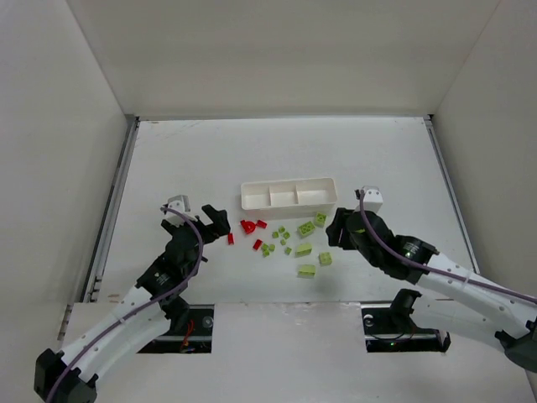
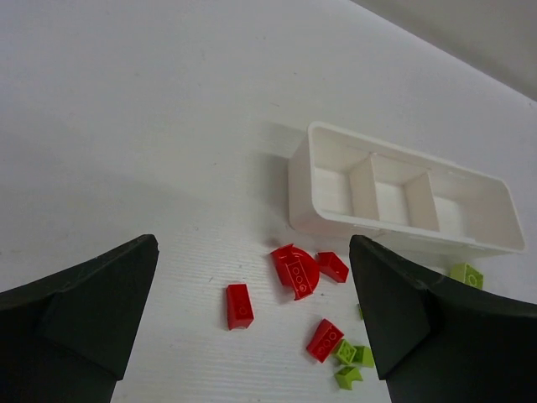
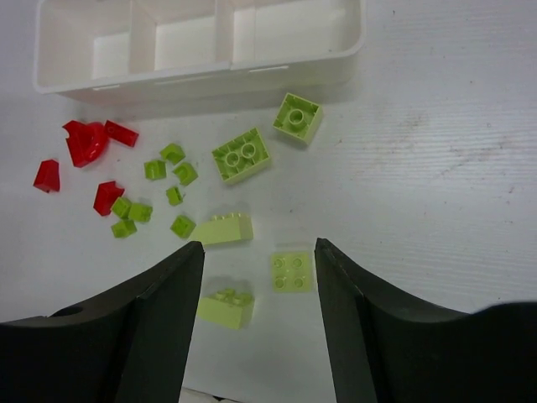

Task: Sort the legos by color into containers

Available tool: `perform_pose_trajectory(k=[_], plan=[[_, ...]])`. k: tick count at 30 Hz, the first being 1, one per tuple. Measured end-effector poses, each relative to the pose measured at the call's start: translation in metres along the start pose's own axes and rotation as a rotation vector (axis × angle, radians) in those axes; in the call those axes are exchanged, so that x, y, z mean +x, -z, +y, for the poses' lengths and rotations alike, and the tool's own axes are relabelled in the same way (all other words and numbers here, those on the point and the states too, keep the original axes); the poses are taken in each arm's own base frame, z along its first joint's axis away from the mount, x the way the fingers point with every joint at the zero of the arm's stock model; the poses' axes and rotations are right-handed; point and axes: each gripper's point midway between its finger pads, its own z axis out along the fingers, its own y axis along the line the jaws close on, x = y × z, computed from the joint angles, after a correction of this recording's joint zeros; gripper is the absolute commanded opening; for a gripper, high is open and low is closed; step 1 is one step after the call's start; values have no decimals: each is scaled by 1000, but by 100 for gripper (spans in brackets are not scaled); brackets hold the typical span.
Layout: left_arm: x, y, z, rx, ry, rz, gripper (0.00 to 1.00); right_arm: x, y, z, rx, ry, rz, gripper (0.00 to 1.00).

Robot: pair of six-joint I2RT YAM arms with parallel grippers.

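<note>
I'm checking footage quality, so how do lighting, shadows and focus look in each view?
Top external: even, soft light, no glare; legos tiny but crisp. Left wrist: dark fingers slightly soft, faint shadow beside the tray. Right wrist: sharpest, lego studs clear, soft shadow under the tray's near wall.

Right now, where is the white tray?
In the top view, the white tray lies near the table's middle, just beyond the red legos at its left end and the green legos before its right half.
</note>
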Motion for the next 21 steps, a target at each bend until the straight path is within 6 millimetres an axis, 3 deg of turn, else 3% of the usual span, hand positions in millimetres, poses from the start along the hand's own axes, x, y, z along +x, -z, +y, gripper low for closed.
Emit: perform_pose_trajectory(k=[6, 8, 10, 14, 15, 16, 21], plan=[[1, -3, 10, -3, 53, -40, 100, 9, -7, 1, 5, 34, 33, 16], [0, -5, 8, 10, 90, -64, 100, 17, -9, 7, -9, 67, 57, 8], [5, -8, 8, 10, 147, -67, 100, 21, -8, 11, -27, 87, 70, 7], [13, -12, 10, -15, 172, -43, 100, 29, -6, 24, -73, 126, 90, 18], [14, -14, 12, -36, 169, -38, 100, 30, -7, 26, -77, 136, 93, 31], [13, -15, 14, -51, 167, -39, 100, 30, -8, 27, -78, 142, 94, 38], [5, -17, 8, -93, 155, -38, 99, 35, -28, 34, -77, 186, 96, 60]])
